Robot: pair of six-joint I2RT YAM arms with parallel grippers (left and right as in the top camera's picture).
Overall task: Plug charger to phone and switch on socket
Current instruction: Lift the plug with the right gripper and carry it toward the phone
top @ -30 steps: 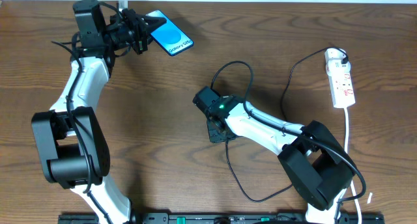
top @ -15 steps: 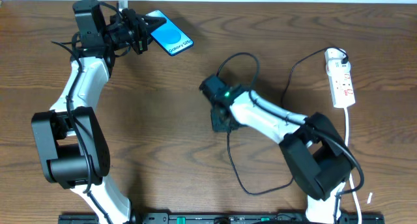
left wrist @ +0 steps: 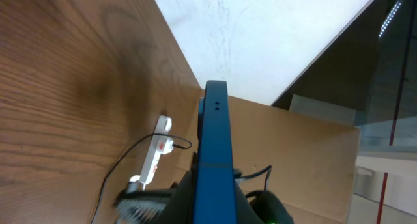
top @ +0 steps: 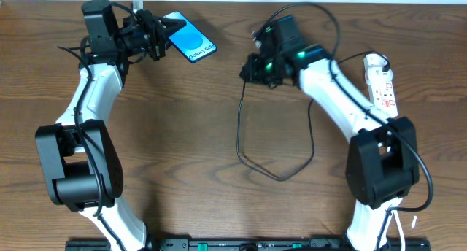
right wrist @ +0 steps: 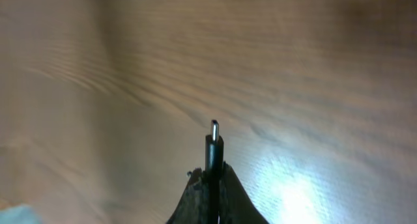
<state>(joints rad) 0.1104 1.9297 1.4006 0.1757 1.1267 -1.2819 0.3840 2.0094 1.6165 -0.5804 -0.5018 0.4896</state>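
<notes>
The phone [top: 191, 39], with a bright blue screen, is held off the table at the back left by my left gripper [top: 159, 38], which is shut on its left end. In the left wrist view the phone [left wrist: 215, 146] shows edge-on between the jaws. My right gripper [top: 252, 67] is shut on the charger plug [right wrist: 214, 140], whose metal tip points forward between the fingers. The black charger cable [top: 255, 163] hangs from it and loops on the table. The white socket [top: 383, 87] lies at the right edge; it also shows in the left wrist view [left wrist: 155, 157].
A white cord [top: 392, 152] runs from the socket toward the front right. The right arm's base [top: 379, 171] stands at the front right, the left arm's base [top: 152, 249] at the front left. A white wall edge runs along the back.
My right gripper has lifted from the table's middle and swung to the back, toward the phone, carrying the charger plug. The cable loop trails below it. The left arm and phone have not moved.
</notes>
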